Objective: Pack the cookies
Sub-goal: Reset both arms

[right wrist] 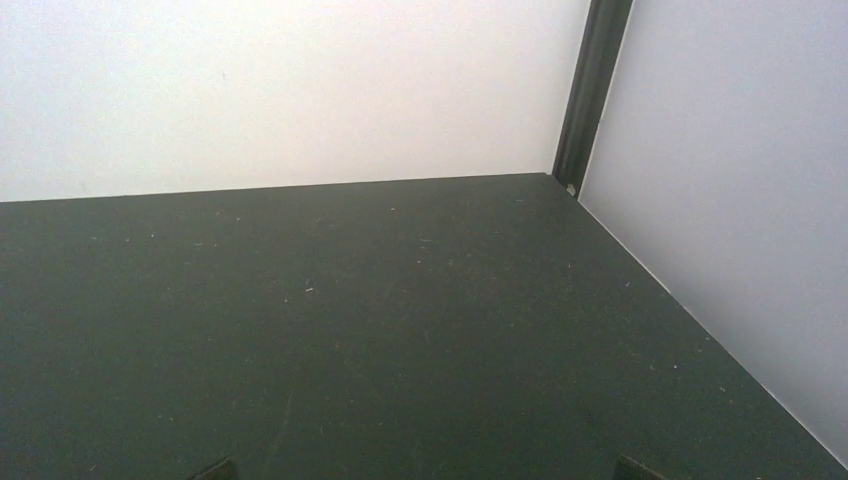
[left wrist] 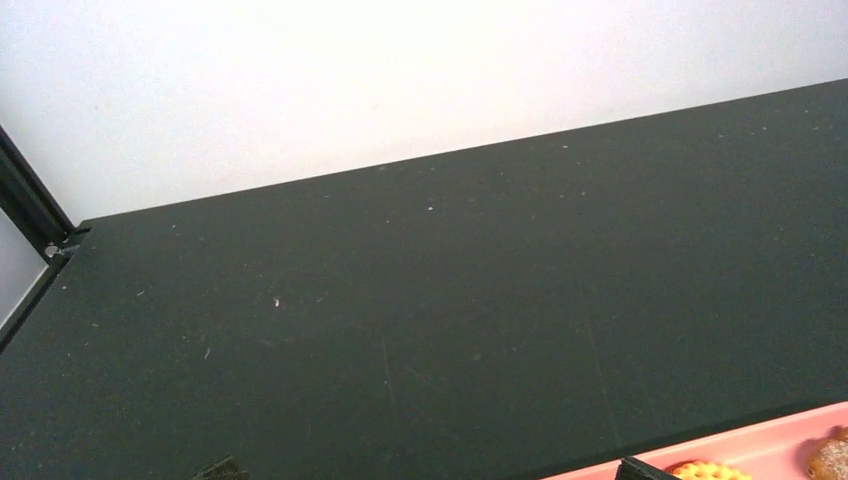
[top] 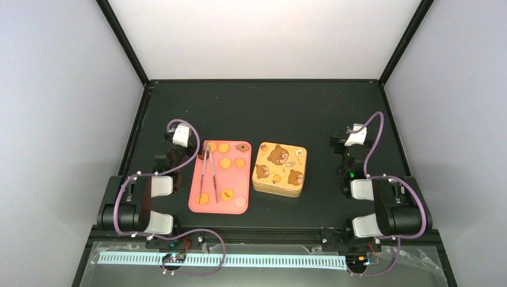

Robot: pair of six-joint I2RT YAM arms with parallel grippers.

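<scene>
Left of closed bear-print tin [top: 280, 169]: cookies [top: 225, 162] and tongs [top: 208, 173] on pink tray [top: 197, 206], seemingly unpacked. Jaws' state: cannot tell.

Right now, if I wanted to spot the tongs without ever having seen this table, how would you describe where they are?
Start at the black table and find the pink tray left of centre, beside the bear-printed tin. The tongs lie on the tray's left half, running lengthwise. They are the only thin metal thing there, long and shiny among round orange cookies.
</scene>
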